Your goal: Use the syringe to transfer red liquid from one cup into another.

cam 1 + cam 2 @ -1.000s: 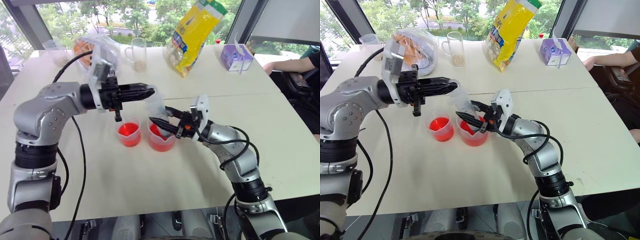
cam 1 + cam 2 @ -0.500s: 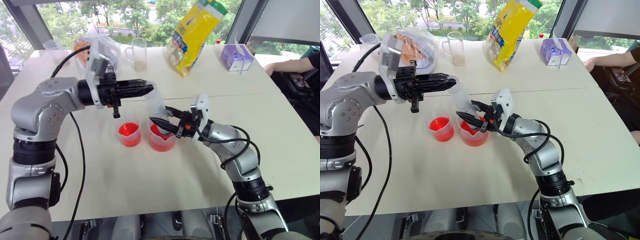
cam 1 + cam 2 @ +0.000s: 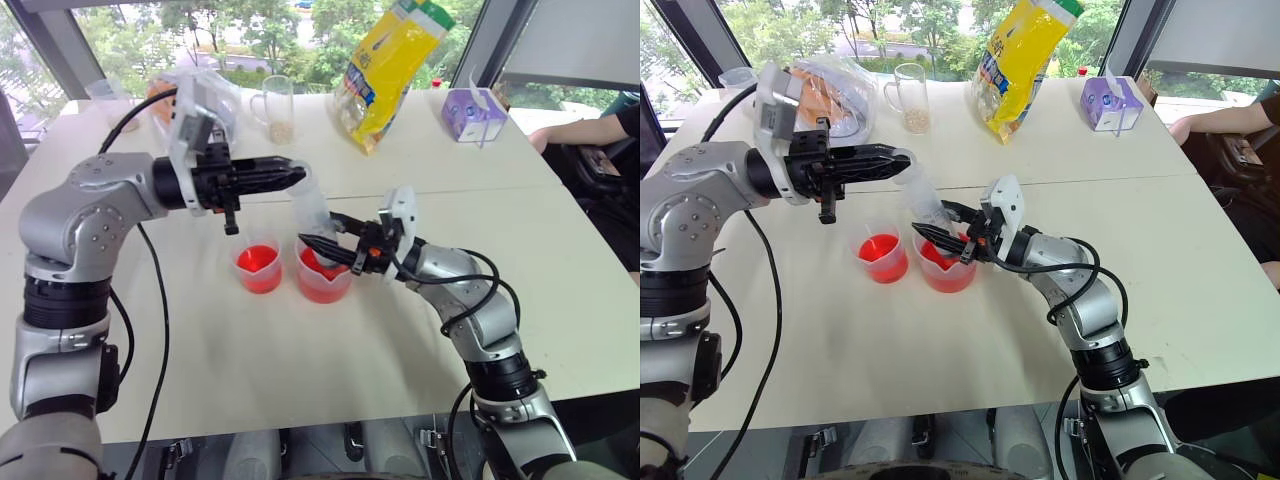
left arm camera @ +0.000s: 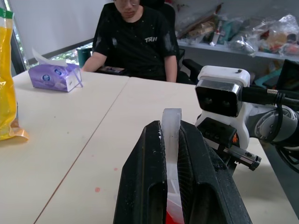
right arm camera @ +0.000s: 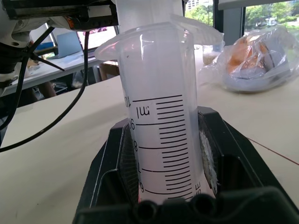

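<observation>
The syringe stands tilted over the wider spouted cup, its tip down inside the cup where the red liquid sits. My right gripper is shut on the syringe's clear marked barrel, just above the cup's rim. From the left, my left gripper reaches in level and is shut on the white plunger end at the syringe's top. The smaller cup, also holding red liquid, stands right beside the spouted cup, on its left.
At the back of the table are a yellow bag, a purple tissue box, a glass mug and a clear bag with orange things. A person sits at the table's far right.
</observation>
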{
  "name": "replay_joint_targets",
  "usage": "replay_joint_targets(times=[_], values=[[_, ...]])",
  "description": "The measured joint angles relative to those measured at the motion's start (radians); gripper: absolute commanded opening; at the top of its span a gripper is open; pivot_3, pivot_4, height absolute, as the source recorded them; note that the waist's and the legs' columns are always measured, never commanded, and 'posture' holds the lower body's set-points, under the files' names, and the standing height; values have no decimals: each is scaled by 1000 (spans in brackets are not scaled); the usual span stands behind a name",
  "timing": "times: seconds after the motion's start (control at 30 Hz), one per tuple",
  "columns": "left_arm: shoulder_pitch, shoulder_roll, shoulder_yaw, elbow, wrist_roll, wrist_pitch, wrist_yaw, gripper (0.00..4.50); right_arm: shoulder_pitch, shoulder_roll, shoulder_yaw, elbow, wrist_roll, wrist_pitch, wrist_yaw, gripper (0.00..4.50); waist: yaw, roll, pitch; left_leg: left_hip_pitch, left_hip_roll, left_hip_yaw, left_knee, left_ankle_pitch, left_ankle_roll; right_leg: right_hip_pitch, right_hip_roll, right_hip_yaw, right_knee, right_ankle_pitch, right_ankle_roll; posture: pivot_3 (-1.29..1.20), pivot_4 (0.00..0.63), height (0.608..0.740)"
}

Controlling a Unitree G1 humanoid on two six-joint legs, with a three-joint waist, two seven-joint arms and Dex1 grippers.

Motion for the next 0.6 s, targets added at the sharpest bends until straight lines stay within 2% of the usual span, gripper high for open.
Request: replay_joint_targets(times=[0.03,0.13,0.3,0.33,0.37,0.6], values=[[0,0,0,1,0,0,0,54,-1,0,0,0,0,2,0,1390,0,0,0,0,0,0,0,0,0,0,0,0,0,0,0,0,150,740],[0,0,6,2,4,-3,9,1124,-2,0,2,0,-1,4,1,1390,0,0,0,0,0,0,0,0,0,0,0,0,0,0,0,0,150,740],[0,5,33,3,18,-5,35,3569,-7,-1,8,-1,1,7,16,1390,-1,0,0,0,0,0,0,0,0,0,0,0,0,0,0,0,150,740],[0,5,39,3,17,-6,36,4171,-14,-1,11,-2,2,15,17,1390,-1,0,0,0,0,0,0,0,0,0,0,0,0,0,0,0,150,740],[0,5,41,1,17,-6,36,4455,-20,1,12,-1,2,24,17,1390,-1,0,0,0,0,0,0,0,0,0,0,0,0,0,0,0,150,740],[63,51,65,-32,17,-7,22,4455,-69,11,-26,1,35,75,-22,1390,-1,0,0,0,0,0,0,0,0,-1,0,0,0,0,0,0,150,740]])
